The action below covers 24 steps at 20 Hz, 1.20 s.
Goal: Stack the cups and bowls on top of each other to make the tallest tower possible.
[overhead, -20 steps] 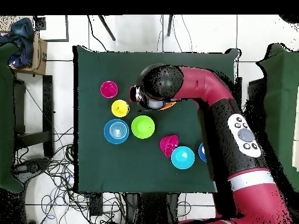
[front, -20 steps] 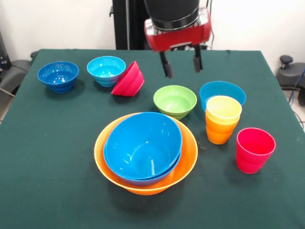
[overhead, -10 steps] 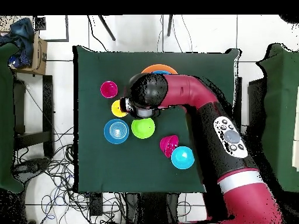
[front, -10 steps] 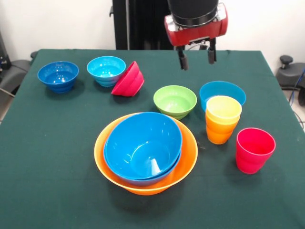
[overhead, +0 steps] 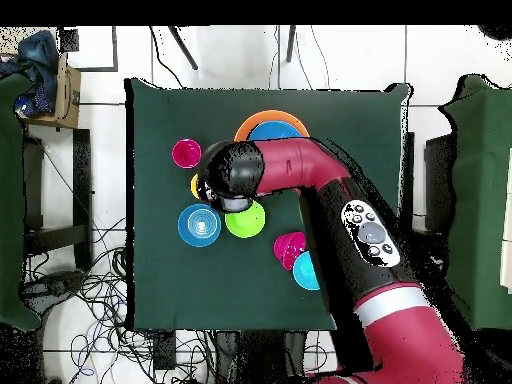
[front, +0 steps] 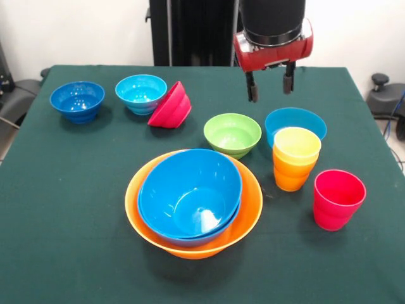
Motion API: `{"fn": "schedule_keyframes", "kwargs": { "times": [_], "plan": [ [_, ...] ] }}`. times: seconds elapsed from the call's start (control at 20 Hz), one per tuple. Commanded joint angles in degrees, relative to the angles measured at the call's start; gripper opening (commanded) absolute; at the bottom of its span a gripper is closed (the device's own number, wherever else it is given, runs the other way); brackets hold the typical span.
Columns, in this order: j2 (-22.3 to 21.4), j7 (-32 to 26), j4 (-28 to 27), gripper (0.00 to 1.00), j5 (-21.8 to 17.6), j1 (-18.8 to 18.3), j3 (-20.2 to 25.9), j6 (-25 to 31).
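In the front view my gripper [front: 271,88] hangs open and empty above the table, just in front of a blue bowl [front: 295,121]. In front of that bowl stands a yellow cup nested in an orange cup [front: 295,159], and a red cup [front: 338,199] stands to their right. The tower is a large orange bowl [front: 253,201] with large blue bowls [front: 188,192] nested inside. A green bowl [front: 232,133] sits behind the tower. In the overhead view my wrist [overhead: 232,172] hides the gripper and part of the yellow cup [overhead: 195,186].
At the far left stand a dark-blue bowl [front: 77,100] and a light-blue bowl [front: 141,93], with a red bowl [front: 171,106] tipped on its side against the latter. Overhead, the arm [overhead: 340,200] crosses the table and hides part of the orange bowl [overhead: 262,117].
My gripper has travelled to the right in the front view, from above the table's middle to above the cup stack. It stayed open. No bowl or cup moved.
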Motion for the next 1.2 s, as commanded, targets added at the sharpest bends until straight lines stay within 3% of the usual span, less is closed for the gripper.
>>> {"fn": "schedule_keyframes", "kwargs": {
  "times": [0.05, 0.5, 1.2],
  "plan": [
    [4.39, -0.11, 3.38, 1.0, -6.92, 2.39, -3.48, -5.25],
    [8.52, 1.37, 1.65, 1.0, -12.39, 4.53, -6.55, -9.4],
    [11.95, 0.79, 0.76, 1.0, -15.86, 4.78, -9.22, -13.81]
  ]
}}
